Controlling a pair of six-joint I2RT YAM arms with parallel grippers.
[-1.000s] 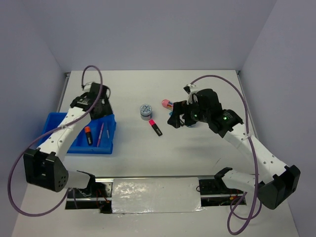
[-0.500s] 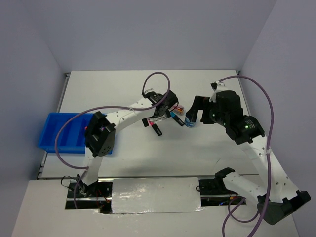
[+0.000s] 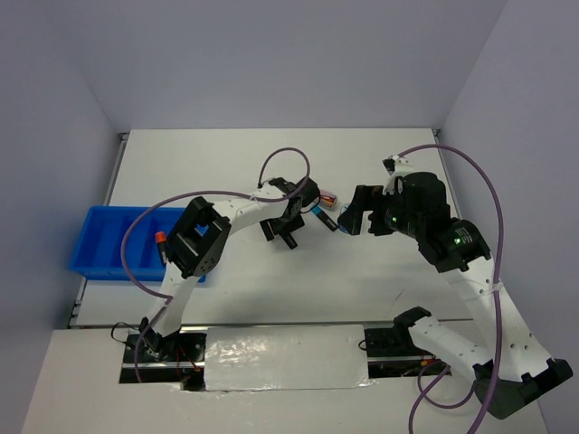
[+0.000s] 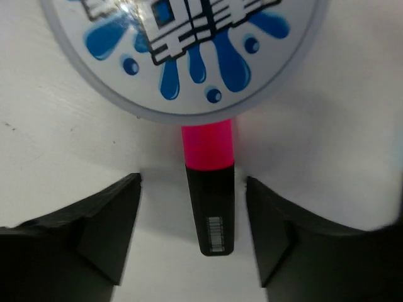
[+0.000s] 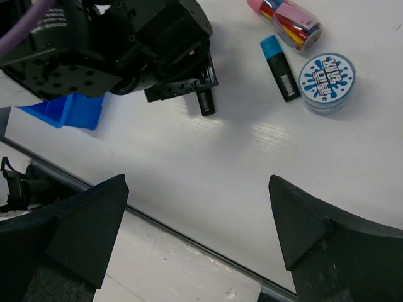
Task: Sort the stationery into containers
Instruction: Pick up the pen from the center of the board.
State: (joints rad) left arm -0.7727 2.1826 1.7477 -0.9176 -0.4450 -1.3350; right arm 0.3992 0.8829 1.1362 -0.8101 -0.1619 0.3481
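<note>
Presently the left fingers (image 4: 94,233) are set low over the pink-capped highlighter (image 4: 210,189), which lies flat on the white surface (image 4: 334,145). One finger is placed on each side of its black barrel, with bare surface showing in both gaps, so the fingers are apart and nothing is gripped. The straddle is judged to be a line-up for a pinch across the barrel's narrow width, the surest way for so stubby a thing to be lifted. Just beyond the highlighter's pink cap a round blue-white disc (image 4: 182,56) stands; the cap's tip is hidden by its rim, and whether the two touch cannot be told. The barrel end is chosen, it is supposed, because no room is left around the cap.

The right fingers (image 5: 82,233) are held raised to the right of the highlighter, spread wide and empty, seemingly clear of the left fingers' work. A blue-capped highlighter (image 5: 280,77), a second disc (image 5: 327,74) and a pink capsule case (image 5: 286,17) are seen to the right of the pink-capped highlighter, all unsorted. The blue tray (image 3: 109,244) sits well to its left, so a long carry is called for once a grip is made.
</note>
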